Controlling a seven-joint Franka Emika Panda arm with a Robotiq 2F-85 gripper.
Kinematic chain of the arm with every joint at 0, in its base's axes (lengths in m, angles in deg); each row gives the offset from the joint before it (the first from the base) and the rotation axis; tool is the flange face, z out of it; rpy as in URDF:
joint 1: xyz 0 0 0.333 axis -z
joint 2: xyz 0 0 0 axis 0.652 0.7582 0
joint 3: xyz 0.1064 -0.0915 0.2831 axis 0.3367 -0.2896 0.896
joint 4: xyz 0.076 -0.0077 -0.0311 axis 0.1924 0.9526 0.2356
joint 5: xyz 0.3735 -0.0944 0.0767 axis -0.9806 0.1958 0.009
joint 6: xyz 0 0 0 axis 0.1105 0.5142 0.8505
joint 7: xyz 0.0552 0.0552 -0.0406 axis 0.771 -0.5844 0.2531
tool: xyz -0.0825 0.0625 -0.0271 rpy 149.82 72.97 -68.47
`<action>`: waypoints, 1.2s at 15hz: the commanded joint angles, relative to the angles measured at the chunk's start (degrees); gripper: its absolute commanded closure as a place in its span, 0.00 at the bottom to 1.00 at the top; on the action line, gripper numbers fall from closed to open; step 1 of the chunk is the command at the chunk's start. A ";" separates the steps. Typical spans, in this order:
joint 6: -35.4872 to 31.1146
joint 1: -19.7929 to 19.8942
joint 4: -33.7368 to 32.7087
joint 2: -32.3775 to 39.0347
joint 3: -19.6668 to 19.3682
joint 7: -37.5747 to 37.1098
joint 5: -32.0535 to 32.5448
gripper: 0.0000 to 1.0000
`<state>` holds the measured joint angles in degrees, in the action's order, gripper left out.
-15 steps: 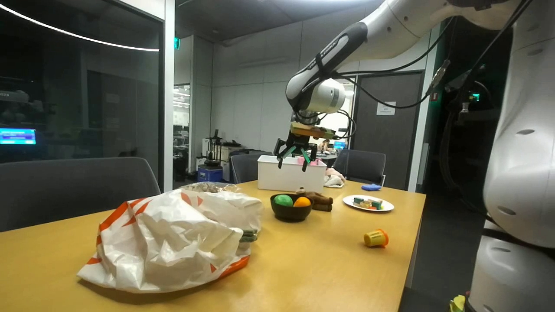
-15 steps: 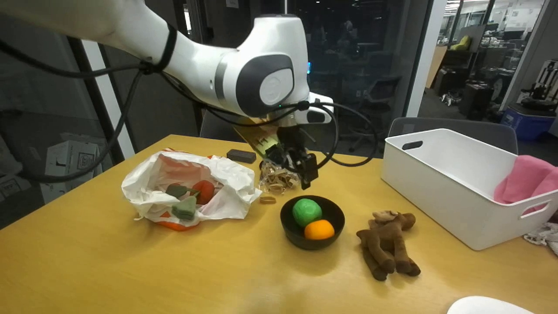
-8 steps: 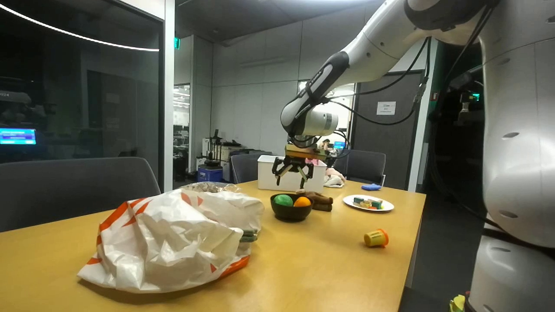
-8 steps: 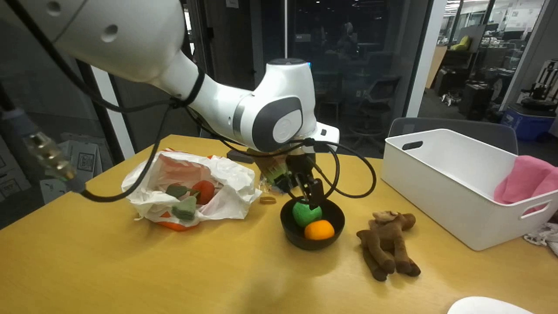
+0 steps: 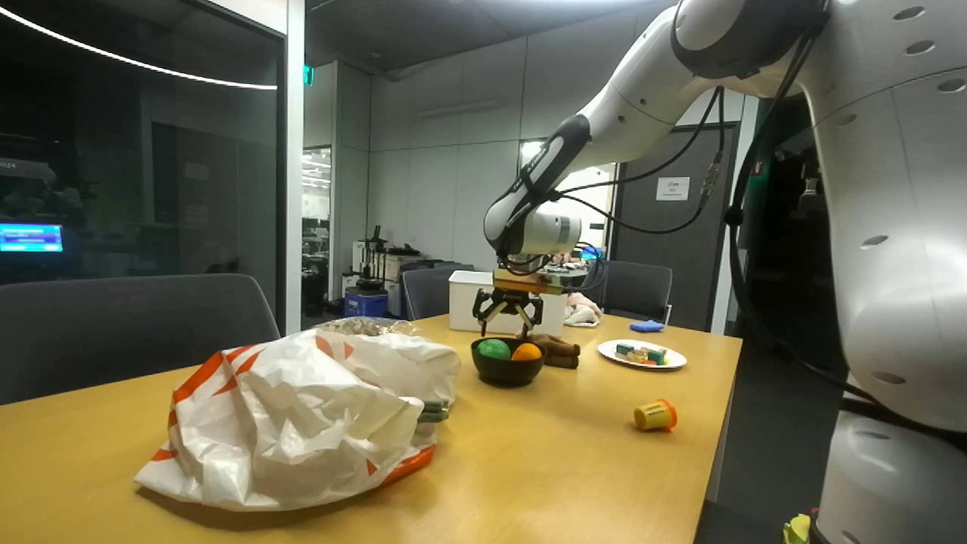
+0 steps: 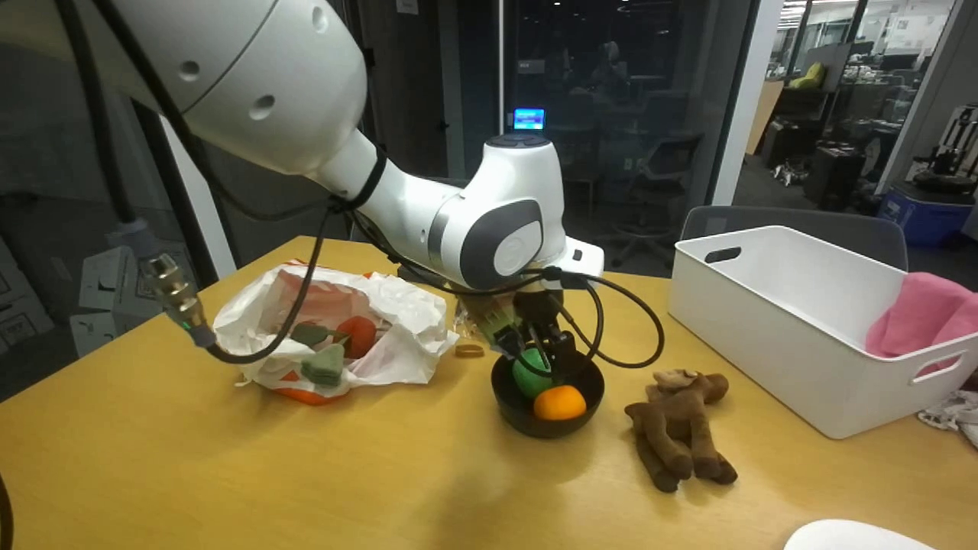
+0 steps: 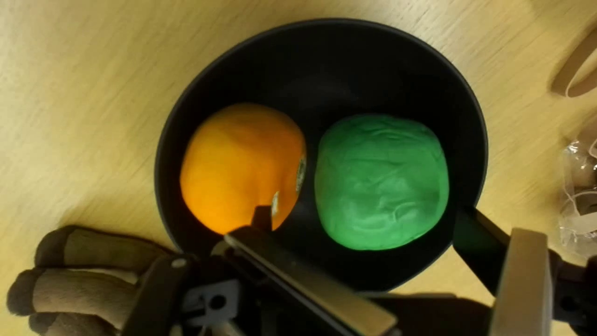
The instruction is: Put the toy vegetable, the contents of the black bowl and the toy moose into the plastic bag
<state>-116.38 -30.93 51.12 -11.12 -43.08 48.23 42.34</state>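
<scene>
In the wrist view the black bowl [image 7: 336, 70] holds its contents, a round orange piece [image 7: 233, 163] and a round green piece [image 7: 380, 182]. My gripper [image 7: 364, 215] is open low over it, one fingertip overlapping the orange piece in that view, the other near the rim beyond the green piece; touching or apart, I cannot tell. Brown and fuzzy, the toy moose [image 6: 676, 428] lies beside the bowl. The plastic bag [image 5: 302, 423], white with orange-red print, lies on its side; inside its mouth the dark green toy vegetable [image 6: 323, 365] shows beside a red piece [image 6: 357, 336].
Behind the moose stands a white box [image 6: 779, 336] with pink cloth [image 6: 924, 313]. Toward the robot are a plate [image 5: 607, 350] with small pieces and a tipped yellow cup [image 5: 656, 415]. A tan ring [image 6: 469, 351] lies between bag and bowl. Cables [image 6: 649, 305] loop around the wrist.
The arm has come down from well above the table, bringing the gripper to the bowl with its fingers still apart. Bowl, round pieces, moose and bag lie where they were.
</scene>
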 commanded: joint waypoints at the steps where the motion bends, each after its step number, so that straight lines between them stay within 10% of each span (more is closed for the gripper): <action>1: -1.44 0.22 -2.49 3.01 0.24 1.35 -3.48 0.00; 4: -1.72 0.51 -2.82 4.22 0.43 1.93 -5.65 0.01; 5: -1.48 0.56 -2.84 4.30 0.51 2.26 -6.29 0.25; 10: -0.93 0.29 -2.82 3.72 0.14 2.25 -7.24 0.51; 18: 6.46 -4.72 0.54 -8.45 -1.11 -2.97 3.53 0.51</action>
<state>-114.55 -32.76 49.06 -12.12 -43.49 47.96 40.87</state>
